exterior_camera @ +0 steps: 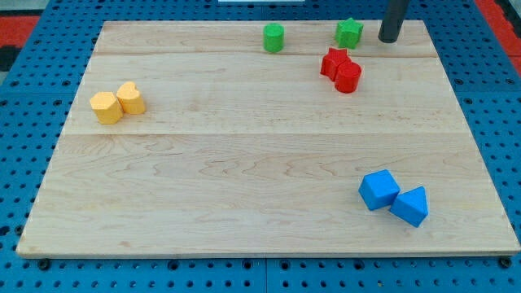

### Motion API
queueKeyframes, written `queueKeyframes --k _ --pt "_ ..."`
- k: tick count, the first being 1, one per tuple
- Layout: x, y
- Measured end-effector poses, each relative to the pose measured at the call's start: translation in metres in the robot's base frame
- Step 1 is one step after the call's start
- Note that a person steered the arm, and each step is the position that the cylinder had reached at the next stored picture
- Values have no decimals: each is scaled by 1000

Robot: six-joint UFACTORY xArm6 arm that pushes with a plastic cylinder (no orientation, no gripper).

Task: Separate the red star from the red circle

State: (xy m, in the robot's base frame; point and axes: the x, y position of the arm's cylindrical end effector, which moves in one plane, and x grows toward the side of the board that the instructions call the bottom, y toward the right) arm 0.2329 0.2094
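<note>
**Red pair touching near the top right, rod tip just beyond them**

At the view's left, two yellow blocks sit pressed together on the pale wooden board (pixel 244 187), whose grain runs in long planks from side to side. The left yellow block (pixel 106 107) looks many-sided, perhaps a hexagon; the right yellow block (pixel 131 98) has a notched top that may be a heart, though I cannot say for sure. Both look matte and smooth.

Towards the view's top, right of centre, the green cylinder (pixel 273 37) stands upright by itself. Further right, the green star (pixel 349 32) sits close to the board's top edge.

Below and between those two greens lies the task's pair: the red star (pixel 333 63), touching the red circle (pixel 348 77), which sits at its lower right.

My tip (pixel 389 39) is the blunt round end of a dark, smooth rod, standing just right of the green star and up and to the right of the red pair. It touches no block. It is a plain rod with nothing to open or close, and it holds nothing.

At the view's bottom right, a blue cube (pixel 378 190) touches a blue wedge-like block (pixel 409 206)

The board rests on a blue pegboard table (pixel 24 163) dotted with holes
</note>
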Motion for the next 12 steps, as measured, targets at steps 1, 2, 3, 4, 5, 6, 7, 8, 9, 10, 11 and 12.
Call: queueKeyframes --k 1,2,3,4,5,6,7,8,9,10,11,12 --pt "-22 -5" --pt "-26 -47" --pt "-28 -110" --pt "-31 -129" --pt "-34 -126" --pt "-40 -127" --pt "-40 -127" --pt "-40 -128" --pt "-41 -128" --pt "-41 -128" --pt "-41 -118" --pt "-40 -90"
